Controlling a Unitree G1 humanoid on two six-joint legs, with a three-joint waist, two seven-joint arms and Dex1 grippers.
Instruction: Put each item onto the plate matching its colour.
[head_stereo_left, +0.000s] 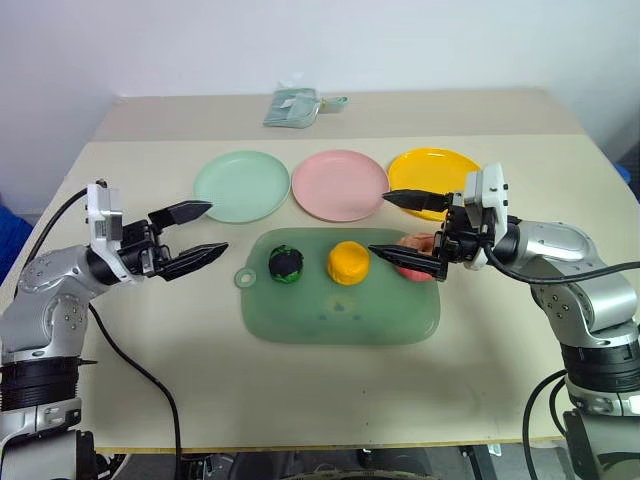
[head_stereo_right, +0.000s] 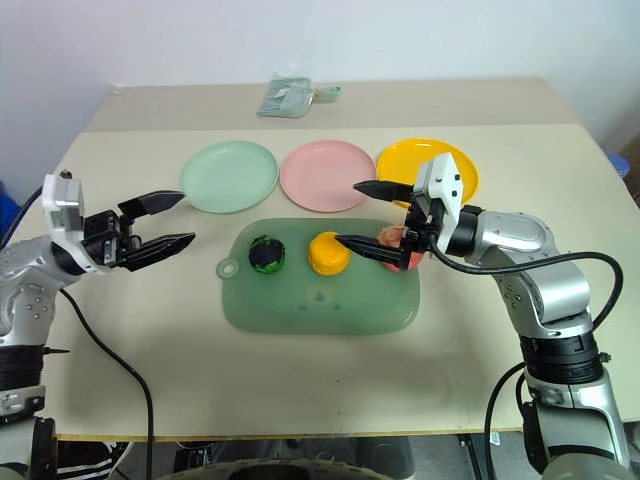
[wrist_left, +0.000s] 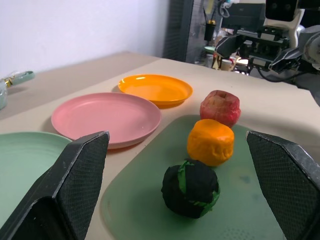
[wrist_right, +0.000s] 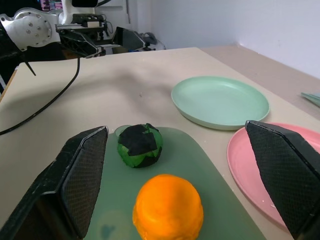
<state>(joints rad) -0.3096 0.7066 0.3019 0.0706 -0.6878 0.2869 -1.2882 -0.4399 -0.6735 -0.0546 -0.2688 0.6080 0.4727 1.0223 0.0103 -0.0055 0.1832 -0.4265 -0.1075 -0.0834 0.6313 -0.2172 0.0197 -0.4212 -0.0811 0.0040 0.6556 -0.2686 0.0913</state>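
The three items lie in a row on the translucent green mat (head_stereo_left: 340, 310) at the middle of the surface (head_stereo_left: 300, 400): the dark green-black ball (head_stereo_left: 286, 263) at the mat's left end, the yellow-orange lump (head_stereo_left: 348, 262) in the middle, and the pinkish-red apple (head_stereo_left: 418, 256) at the right end. None is on a plate yet. The mint green plate (head_stereo_left: 242, 186), pink plate (head_stereo_left: 340, 184) and yellow plate (head_stereo_left: 432, 182) stand in a row just beyond the mat, toward the far edge; a small green dustpan (head_stereo_left: 292, 107) lies near that far edge. The left gripper (head_stereo_left: 192, 233) hovers beyond the mat's left end with its fingers spread wide and holding nothing, pointing across toward the ball — the ball is the nearest item along its line of reach, as the left wrist view confirms. The right gripper (head_stereo_left: 398, 224) hovers at the mat's right end, fingers likewise spread wide and empty, pointing leftward with the apple just beneath its lower finger. Judged from this layout, the right arm is the nearer one for the apple — the left arm for the ball. The items are rounded, so no long axis constrains the approach.
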